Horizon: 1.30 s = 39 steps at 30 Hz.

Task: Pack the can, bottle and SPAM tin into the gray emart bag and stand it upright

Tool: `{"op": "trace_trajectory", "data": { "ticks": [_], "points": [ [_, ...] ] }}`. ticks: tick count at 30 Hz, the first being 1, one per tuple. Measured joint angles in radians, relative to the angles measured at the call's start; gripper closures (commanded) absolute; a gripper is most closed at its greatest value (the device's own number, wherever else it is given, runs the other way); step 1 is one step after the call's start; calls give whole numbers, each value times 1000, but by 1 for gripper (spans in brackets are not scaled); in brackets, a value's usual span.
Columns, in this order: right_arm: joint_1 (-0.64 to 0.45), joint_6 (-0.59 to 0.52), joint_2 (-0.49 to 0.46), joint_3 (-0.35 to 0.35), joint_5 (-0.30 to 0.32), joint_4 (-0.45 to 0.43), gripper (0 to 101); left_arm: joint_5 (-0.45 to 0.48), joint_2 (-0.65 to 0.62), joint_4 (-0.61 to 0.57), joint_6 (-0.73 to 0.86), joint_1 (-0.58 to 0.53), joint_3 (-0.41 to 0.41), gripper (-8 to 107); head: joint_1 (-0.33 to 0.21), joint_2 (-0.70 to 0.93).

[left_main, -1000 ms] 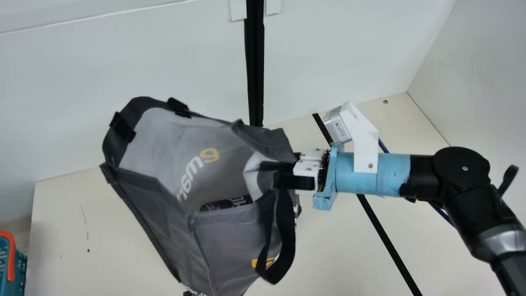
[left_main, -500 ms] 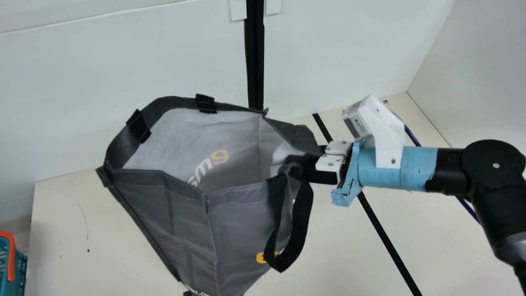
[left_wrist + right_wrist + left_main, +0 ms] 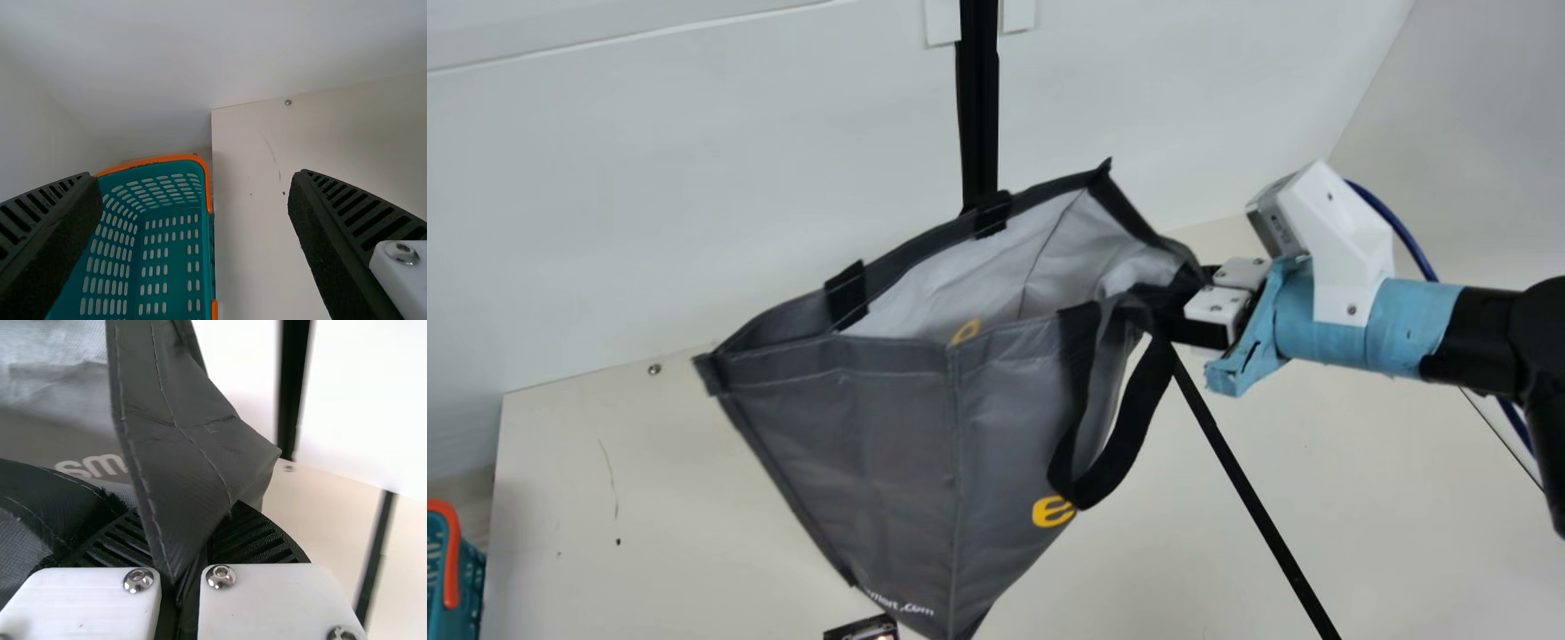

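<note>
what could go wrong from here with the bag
The right gripper pinches the gray emart bag at one side of its rim, so the cloth may slip out or the bag may sag and tip. The handle loop dangles below that grip and might snag. The left gripper is open by the teal basket, so it probably couldn't steady a swing quickly.

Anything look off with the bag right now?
Yes, the gray emart bag is askew: the right gripper pinches one side of its rim, the mouth slants, and the body narrows to a low point. A dark item shows near that point; I can't tell what.
</note>
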Motion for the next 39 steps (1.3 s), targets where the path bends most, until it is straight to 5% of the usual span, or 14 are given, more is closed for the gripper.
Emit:
{"op": "trace_trajectory", "data": {
  "ticks": [39],
  "points": [
    [-443, -22, 169, -266, -98, -237, 101, 0, 0, 0, 0, 0, 0, 9, 0, 0]
  ]
}}
